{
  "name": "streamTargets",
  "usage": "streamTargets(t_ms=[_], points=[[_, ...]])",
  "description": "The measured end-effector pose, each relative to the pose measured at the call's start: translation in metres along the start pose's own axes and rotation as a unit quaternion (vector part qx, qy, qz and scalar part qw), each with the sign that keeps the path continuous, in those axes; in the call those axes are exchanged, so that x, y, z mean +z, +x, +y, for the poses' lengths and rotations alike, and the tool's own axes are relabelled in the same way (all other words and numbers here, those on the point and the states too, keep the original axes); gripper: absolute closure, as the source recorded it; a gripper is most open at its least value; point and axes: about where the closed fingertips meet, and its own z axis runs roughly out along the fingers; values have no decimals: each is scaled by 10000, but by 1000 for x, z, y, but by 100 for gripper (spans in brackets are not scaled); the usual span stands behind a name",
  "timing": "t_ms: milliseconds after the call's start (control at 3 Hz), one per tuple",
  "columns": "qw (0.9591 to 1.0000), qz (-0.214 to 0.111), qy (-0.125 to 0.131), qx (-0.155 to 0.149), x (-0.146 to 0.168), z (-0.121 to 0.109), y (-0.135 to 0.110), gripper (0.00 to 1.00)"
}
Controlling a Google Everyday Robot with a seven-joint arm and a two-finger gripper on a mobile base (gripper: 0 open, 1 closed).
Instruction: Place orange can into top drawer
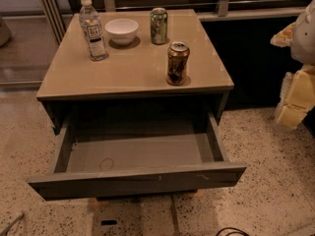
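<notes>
The orange can (pixel 177 63) stands upright on the tan cabinet top (pixel 118 73), near its front right corner. It is orange-brown with dark markings and a silver top. The top drawer (pixel 138 180) is pulled wide open below the top, and its dark grey floor is bare. My gripper (pixel 297 95) shows as white and yellowish parts at the right edge of the camera view. It is beside the cabinet, well to the right of the can, and holds nothing that I can see.
A green can (pixel 158 26), a white bowl (pixel 121 30) and a clear water bottle (pixel 92 28) stand at the back of the cabinet top. Speckled floor (pixel 266 181) surrounds the cabinet. A dark cable (pixel 231 231) lies at the bottom right.
</notes>
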Motion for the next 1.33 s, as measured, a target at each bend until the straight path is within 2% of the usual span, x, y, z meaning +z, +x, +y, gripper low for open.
streamTargets(t_ms=[333,667,1000,1333], points=[[10000,0,0,0,0,0,0,0],[9999,-62,94,23,1,-6,-1,14],[9977,-472,461,179,12,-52,-8,45],[9917,-1019,736,280,24,-106,-24,68]])
